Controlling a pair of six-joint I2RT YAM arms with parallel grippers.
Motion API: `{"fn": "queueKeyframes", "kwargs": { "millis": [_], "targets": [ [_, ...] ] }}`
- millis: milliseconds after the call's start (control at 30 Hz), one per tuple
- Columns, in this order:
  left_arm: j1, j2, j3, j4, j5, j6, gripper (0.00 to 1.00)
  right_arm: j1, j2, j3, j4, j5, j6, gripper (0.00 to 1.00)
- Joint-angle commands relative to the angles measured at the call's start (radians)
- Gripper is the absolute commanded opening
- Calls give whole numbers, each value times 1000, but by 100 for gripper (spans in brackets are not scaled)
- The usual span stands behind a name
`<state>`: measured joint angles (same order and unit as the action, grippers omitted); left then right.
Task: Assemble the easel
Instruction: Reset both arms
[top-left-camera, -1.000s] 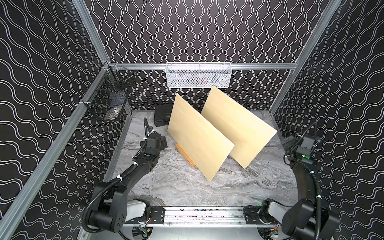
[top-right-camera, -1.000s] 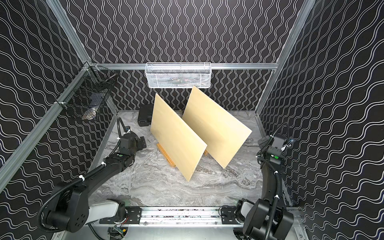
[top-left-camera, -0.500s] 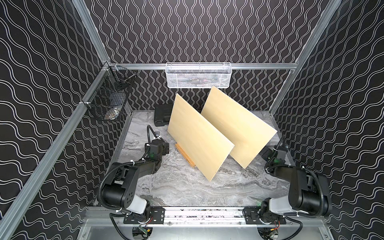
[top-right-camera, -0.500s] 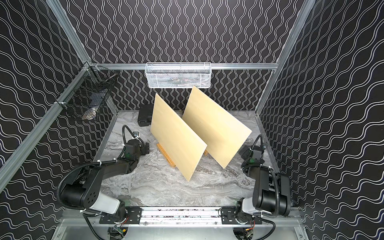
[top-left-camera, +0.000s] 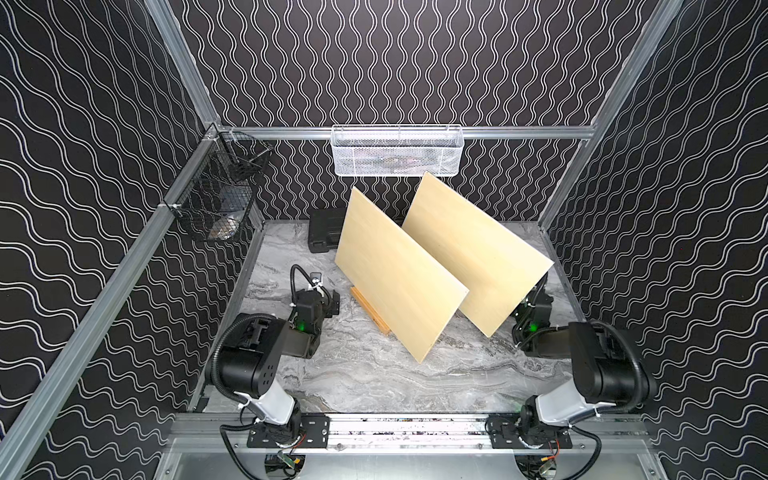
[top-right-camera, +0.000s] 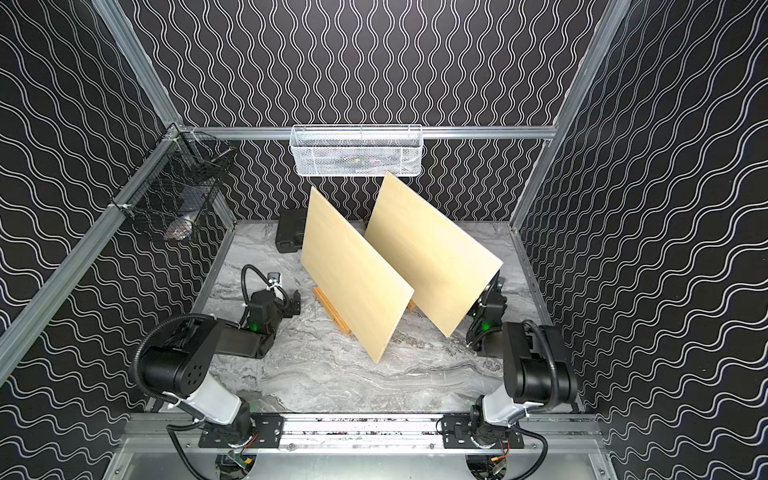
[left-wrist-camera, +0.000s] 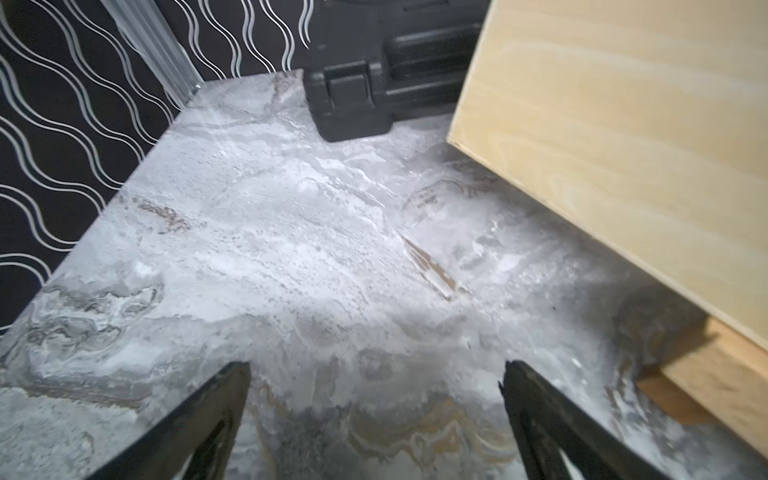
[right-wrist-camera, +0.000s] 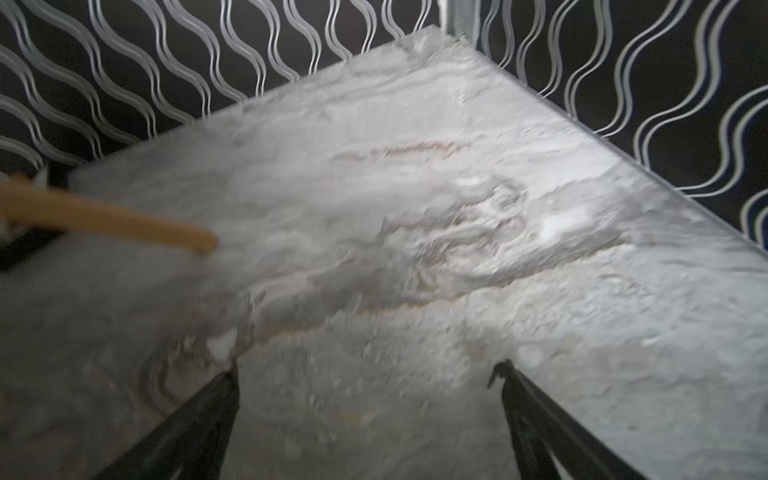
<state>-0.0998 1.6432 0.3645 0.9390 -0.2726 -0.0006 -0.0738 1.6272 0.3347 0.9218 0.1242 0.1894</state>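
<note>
Hanging white basket (top-left-camera: 338, 156) holds indistinct items (top-left-camera: 388, 157).

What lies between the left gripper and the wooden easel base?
Only bare marble tabletop; the left wrist view shows it between the open left gripper and the wooden easel base.

Two wood panels (top-left-camera: 399, 274) (top-left-camera: 486, 257), one black case (top-left-camera: 324, 233), two wire baskets (top-left-camera: 397, 154) (top-left-camera: 216, 208).

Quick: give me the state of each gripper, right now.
Left gripper: open, holding nothing.
Right gripper: open, holding nothing.
</note>
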Motion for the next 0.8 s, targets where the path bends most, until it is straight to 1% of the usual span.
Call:
{"fn": "queueKeyframes", "kwargs": {
  "millis": [0, 33, 67, 100, 133, 167, 233, 300, 367, 467, 533, 767],
  "targets": [
    [8, 3, -6, 92, -23, -18, 99, 16, 36, -20, 208, 58, -49, 100],
    [8, 15, -9, 129, -29, -10, 99, 19, 4, 11, 86, 82, -30, 100],
    [9, 13, -9, 119, -30, -10, 99, 23, -11, 44, 9, 101, -26, 100],
    [8, 8, -9, 106, -29, -18, 99, 39, 5, 59, 16, 123, -38, 100],
    [8, 14, -12, 129, -30, -12, 99, 58, 29, 54, 81, 153, -59, 100],
    [9, 14, -13, 130, -33, -9, 99, 64, 46, 37, 141, 157, -75, 100],
    [8, 13, -12, 125, -33, -11, 99, 65, 27, 37, 87, 123, -77, 100],
    [8, 11, -10, 116, -34, -13, 99, 65, 36, 69, 49, 106, -84, 100],
    [8, 15, -12, 129, -34, -9, 99, 65, 42, 51, 92, 104, -91, 100],
    [8, 14, -12, 126, -34, -10, 99, 65, 33, 63, 51, 105, -85, 100],
    [7, 15, -11, 129, -34, -9, 99, 65, 43, 57, 83, 102, -89, 100],
    [8, 14, -12, 128, -34, -10, 99, 65, 42, 61, 69, 101, -87, 100]
  ]
}}
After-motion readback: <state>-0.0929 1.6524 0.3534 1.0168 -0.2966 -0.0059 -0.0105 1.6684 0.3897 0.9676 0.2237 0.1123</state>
